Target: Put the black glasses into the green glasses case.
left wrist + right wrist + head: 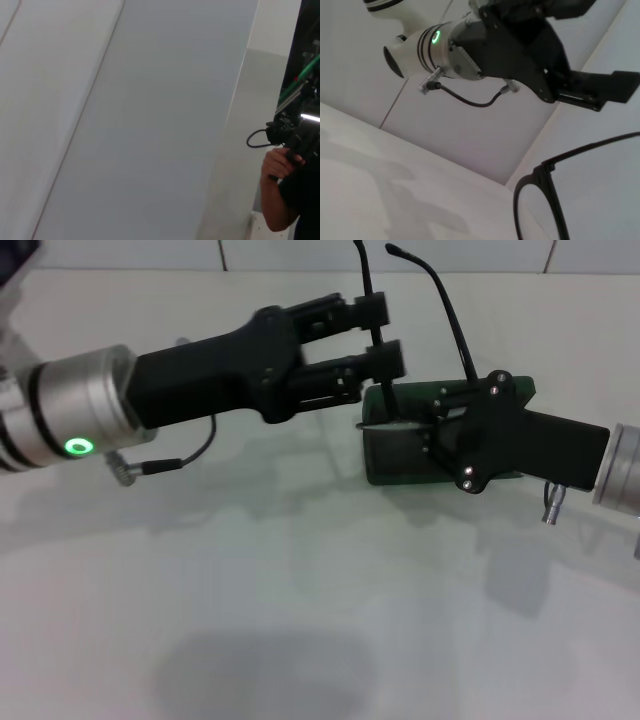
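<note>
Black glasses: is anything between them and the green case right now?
Only the right gripper, which sits over the green glasses case and hides its opening. The black glasses stand at the case, held in the right gripper. Nothing else visible intervenes.

No text, label, brand or number can be read anywhere in these views. The only sign is a glowing green ring light [78, 447] on the silver wrist band of the left arm — seen from the right wrist camera too — and it carries no lettering.
</note>
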Motion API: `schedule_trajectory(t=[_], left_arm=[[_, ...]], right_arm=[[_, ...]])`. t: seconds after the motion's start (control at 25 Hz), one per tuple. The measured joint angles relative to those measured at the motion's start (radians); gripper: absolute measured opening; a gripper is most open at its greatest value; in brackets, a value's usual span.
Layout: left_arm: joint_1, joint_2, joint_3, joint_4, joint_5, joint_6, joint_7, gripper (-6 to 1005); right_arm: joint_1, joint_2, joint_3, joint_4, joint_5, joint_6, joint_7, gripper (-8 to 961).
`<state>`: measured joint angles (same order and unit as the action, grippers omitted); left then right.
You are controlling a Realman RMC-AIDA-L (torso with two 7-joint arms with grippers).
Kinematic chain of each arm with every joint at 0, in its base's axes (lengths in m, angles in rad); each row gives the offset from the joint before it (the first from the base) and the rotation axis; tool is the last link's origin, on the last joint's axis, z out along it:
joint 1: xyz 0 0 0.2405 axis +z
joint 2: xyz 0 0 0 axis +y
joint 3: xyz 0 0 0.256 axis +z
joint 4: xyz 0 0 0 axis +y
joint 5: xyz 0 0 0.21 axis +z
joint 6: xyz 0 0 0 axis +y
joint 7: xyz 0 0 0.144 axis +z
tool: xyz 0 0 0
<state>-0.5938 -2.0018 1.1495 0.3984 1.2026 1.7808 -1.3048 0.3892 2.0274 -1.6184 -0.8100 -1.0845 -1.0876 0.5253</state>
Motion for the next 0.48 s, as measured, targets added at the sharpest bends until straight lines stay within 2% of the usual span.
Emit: schedule_trajectory(t=[0.12, 0.28, 0.48], left_arm=[[-0.030, -0.005, 0.001, 0.006, 0.032, -0.048, -0.068, 759], [-0.067, -0.001, -0.002, 0.012, 0.125, -0.149, -0.218, 759], [-0.103, -0.003, -0.001, 0.018, 0.188, -0.168, -0.269, 759]], right_arm=[[0.003, 0.000, 0.001, 0.008, 0.007, -0.002, -0.012, 159], [0.004, 0.000, -0.003, 0.005, 0.011, -0.006, -0.021, 162], [-0.001, 0.000, -0.005, 0.004, 0.038, -0.008, -0.060, 166]])
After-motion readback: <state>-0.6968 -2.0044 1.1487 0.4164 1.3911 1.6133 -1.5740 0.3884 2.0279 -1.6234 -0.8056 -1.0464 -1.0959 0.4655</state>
